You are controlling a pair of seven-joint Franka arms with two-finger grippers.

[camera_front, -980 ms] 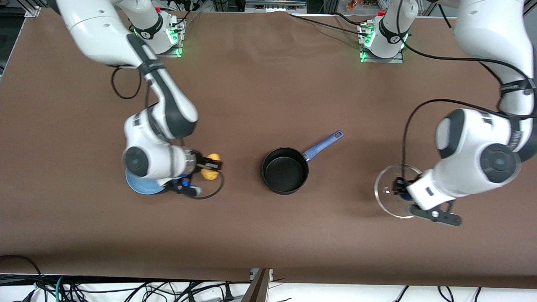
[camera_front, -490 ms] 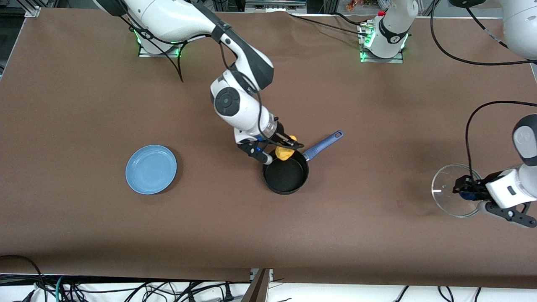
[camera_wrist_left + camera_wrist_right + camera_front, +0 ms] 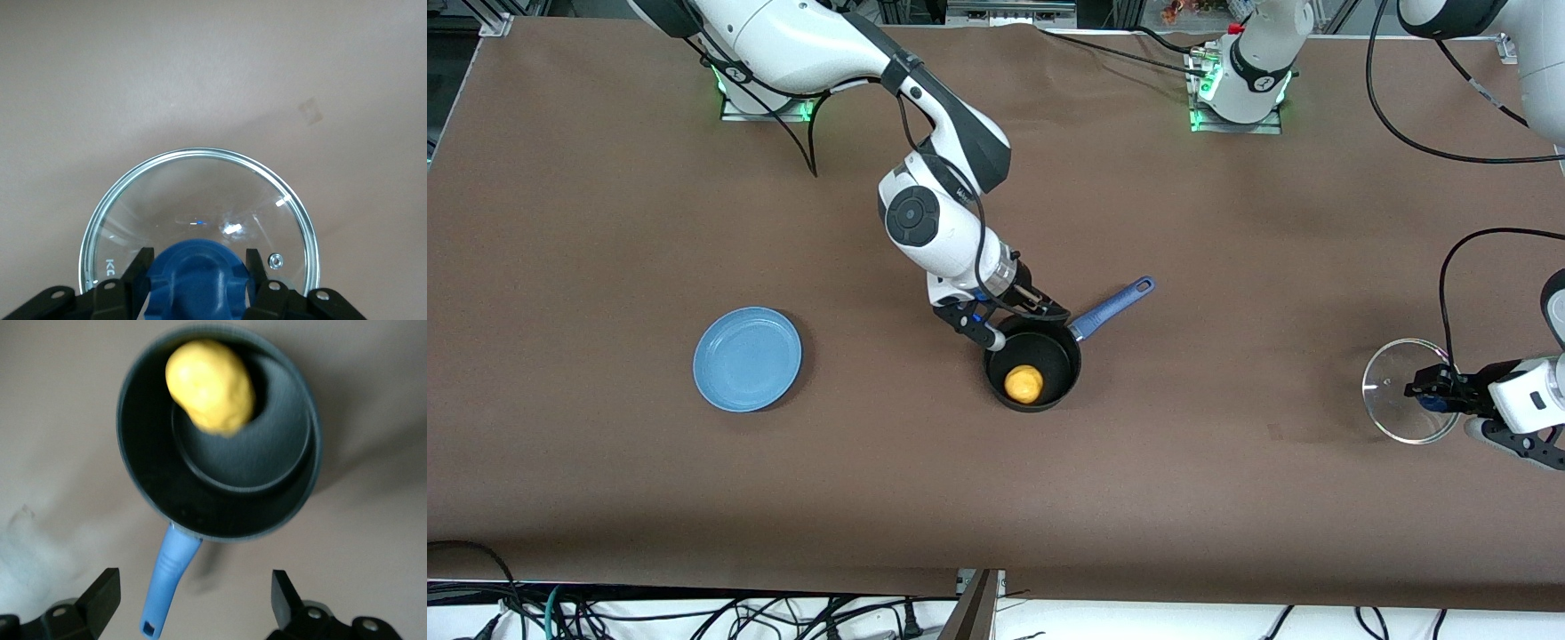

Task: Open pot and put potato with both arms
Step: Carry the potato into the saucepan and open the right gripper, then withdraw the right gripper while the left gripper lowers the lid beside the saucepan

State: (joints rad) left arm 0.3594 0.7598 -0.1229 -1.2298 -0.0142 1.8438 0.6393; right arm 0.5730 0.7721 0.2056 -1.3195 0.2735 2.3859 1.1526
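Note:
The black pot (image 3: 1052, 348) with its blue handle (image 3: 1112, 307) stands uncovered mid-table. The yellow potato (image 3: 1024, 383) lies inside it, also in the right wrist view (image 3: 210, 385). My right gripper (image 3: 1040, 311) is open and empty over the pot's rim by the handle (image 3: 170, 577). My left gripper (image 3: 1427, 391) is shut on the blue knob (image 3: 197, 277) of the glass lid (image 3: 1396, 391) and holds it low over the table at the left arm's end. The lid (image 3: 200, 193) does not touch the table.
A flat light-blue plate (image 3: 747, 358) lies toward the right arm's end of the table. Brown cloth covers the whole table. Cables run along the table's front edge.
My right gripper has opened and let go of the potato, which dropped into the pot. My left gripper has carried the lid a little farther toward the table's end.

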